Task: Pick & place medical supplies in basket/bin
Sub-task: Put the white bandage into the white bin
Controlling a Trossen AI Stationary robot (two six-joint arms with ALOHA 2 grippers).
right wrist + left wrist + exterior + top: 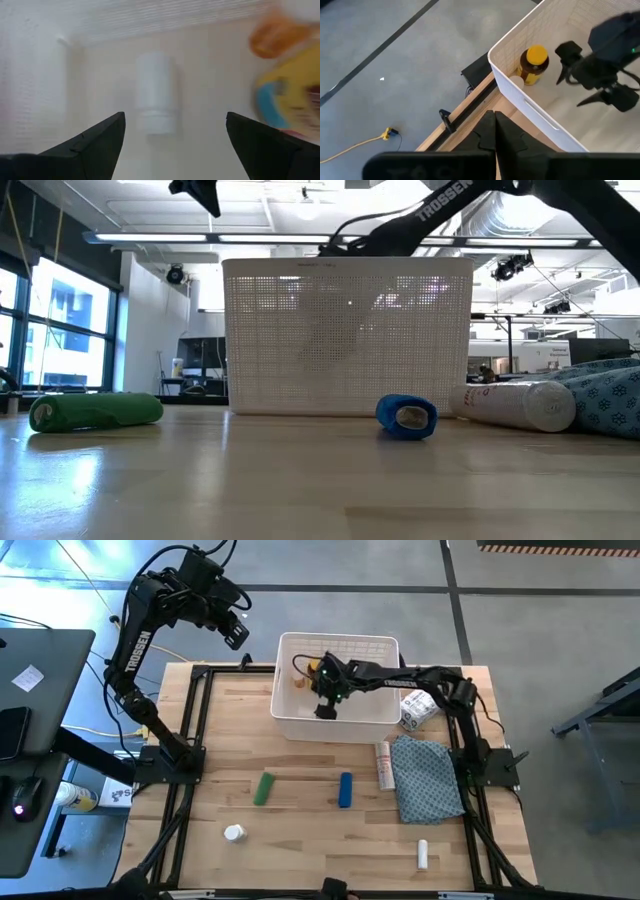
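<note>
Bin (385,643) | right end effector (326,712) inside, fingers apart | left end effector (236,636) outside rim

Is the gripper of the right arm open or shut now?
Open. The right gripper hangs inside the white bin, its fingers spread wide above a white bottle, holding nothing.

Right gripper (326,705) sits inside white bin (385,642), fingers spread wide; bin walls box it in on all sides, exit upward only. On the bin floor a white pill bottle (156,95) lies between the fingers, amber bottle (533,64) near the corner at approx 10 o'clock. Left gripper (237,633) hangs off-table beyond the bin's 9 o'clock wall, fingers together.

Table front: green piece (264,788), blue piece (345,789) w/ open lane between them. Patterned cloth (427,776) and white tube (384,764) crowd the 4 o'clock side.
</note>
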